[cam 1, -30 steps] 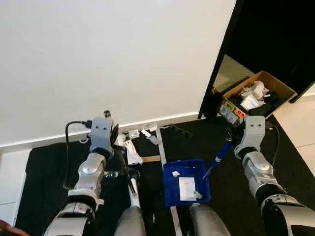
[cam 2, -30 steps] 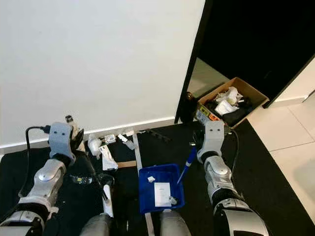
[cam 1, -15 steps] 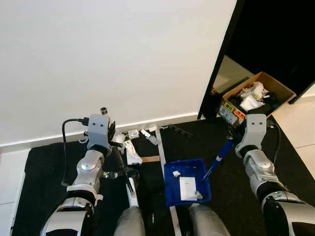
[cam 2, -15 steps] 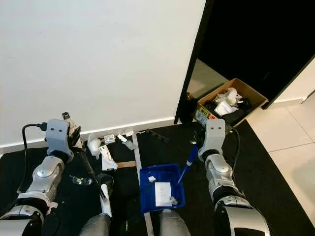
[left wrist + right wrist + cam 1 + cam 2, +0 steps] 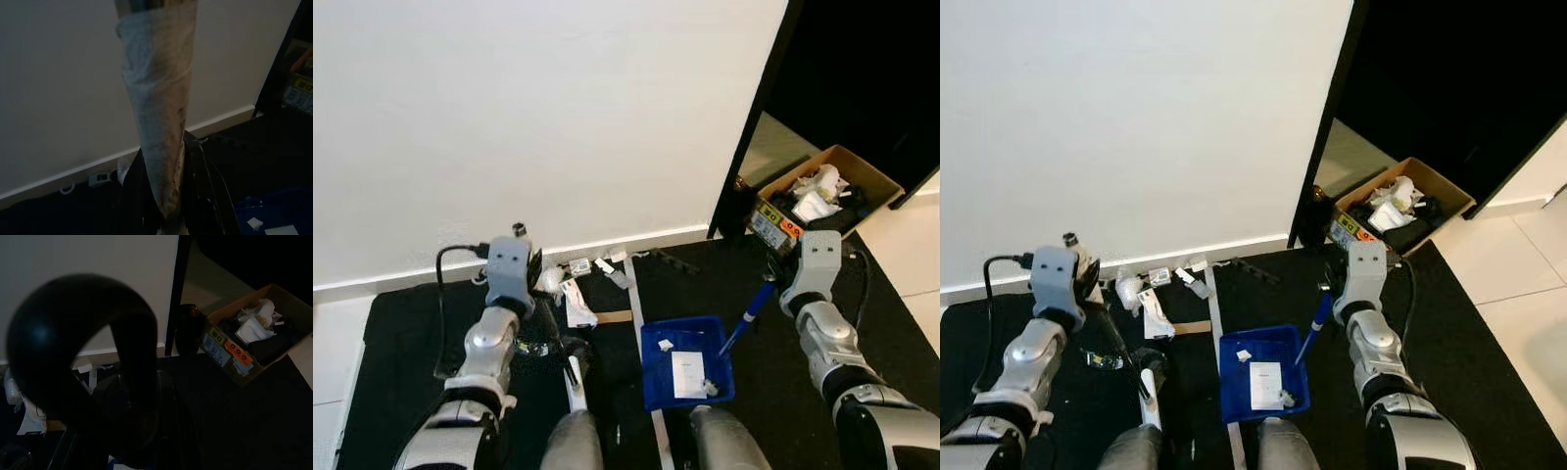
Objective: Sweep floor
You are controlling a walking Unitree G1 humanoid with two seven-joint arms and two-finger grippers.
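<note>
So you've got a white wall [image 5: 558, 117] up top, a black mat [image 5: 401, 352] across the floor below it, and a dark doorway [image 5: 862, 69] off to the right with pale tile [image 5: 911, 245] past the mat's edge.

Starting on the left: your left gripper [image 5: 540, 294] is up near the baseboard, fingers clamped on the brush [image 5: 570, 367], whose dark handle slants down toward the robot's legs to a whitish head on the mat. The left wrist view puts a taped-up, grubby length of that handle [image 5: 159, 132] right in front of the lens.

Just right of that gripper there's a scatter of litter [image 5: 578, 299] along the wall: crumpled white wrappers, small paper bits and a strip of cardboard, all lying on the mat.

Middle: the blue dustpan [image 5: 651, 377] sits flat on the mat just ahead of the robot's feet, with a white slip of paper and a couple of scraps inside.

On the right, your right gripper [image 5: 771, 277] holds the top end of the dustpan's blue handle [image 5: 746, 318], which angles up from the pan. I can't tell how those fingers are set.

Far right, an open cardboard box [image 5: 822, 191] of rubbish sits in the doorway.
</note>
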